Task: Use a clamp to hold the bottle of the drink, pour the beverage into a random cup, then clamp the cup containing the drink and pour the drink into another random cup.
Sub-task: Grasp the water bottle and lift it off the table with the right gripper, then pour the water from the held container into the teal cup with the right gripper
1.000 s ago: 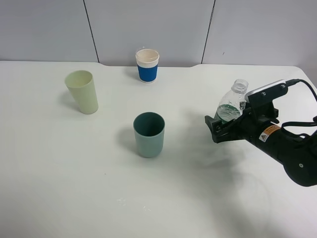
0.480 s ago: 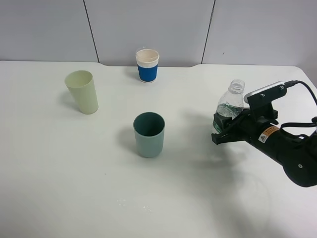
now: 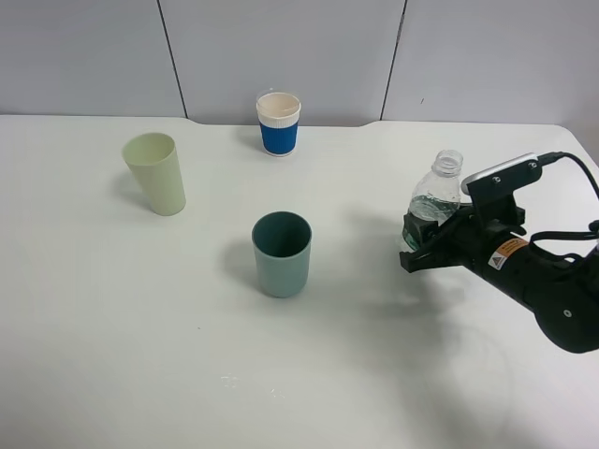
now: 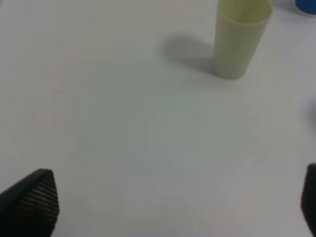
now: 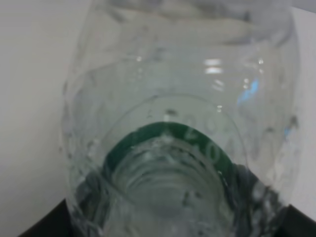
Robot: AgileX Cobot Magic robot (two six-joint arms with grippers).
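Note:
The clear bottle with its green label band and no cap stands at the right of the table, and my right gripper is shut on its lower body. In the right wrist view the bottle fills the frame, with clear beverage inside it. The teal cup stands at mid-table, well to the left of the bottle. The pale yellow-green cup is at the far left, and the left wrist view shows it too. My left gripper hangs open over bare table, short of that cup.
A blue paper cup with a white rim stands at the back of the white table, near the grey wall panels. The table's right rear corner lies just behind my right arm.
My right gripper's jaws closed around the bottle, and the bottle shifted slightly left and stood straighter. Over the last half second nothing moved. The cups stayed put.

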